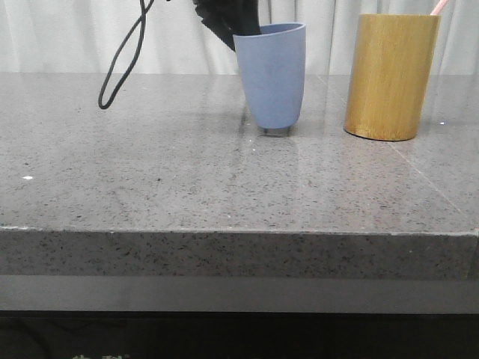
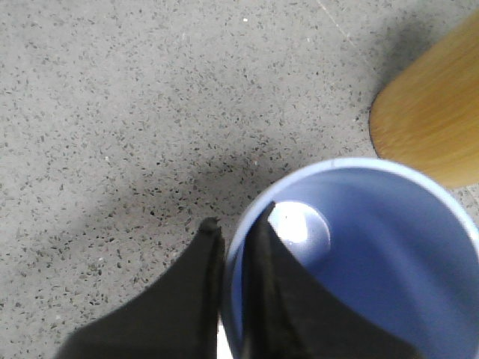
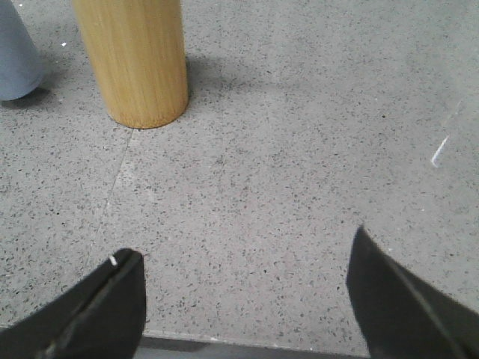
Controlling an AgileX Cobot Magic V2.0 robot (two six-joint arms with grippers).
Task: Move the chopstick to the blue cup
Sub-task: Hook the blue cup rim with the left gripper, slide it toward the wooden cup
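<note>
Only a pink tip of the chopstick [image 1: 438,7] shows, poking above the bamboo holder [image 1: 391,75]; the rest is hidden inside. The left pincer [image 2: 236,228] is clamped on the blue cup [image 1: 274,75], one finger inside and one outside the rim, its body cut off at the front view's top edge. The cup is held tilted just above a speckled grey stone bench [image 1: 187,179] before pale curtains [image 1: 67,34]. The right pincer [image 3: 243,258] hangs spread wide above bare bench, near the holder.
</note>
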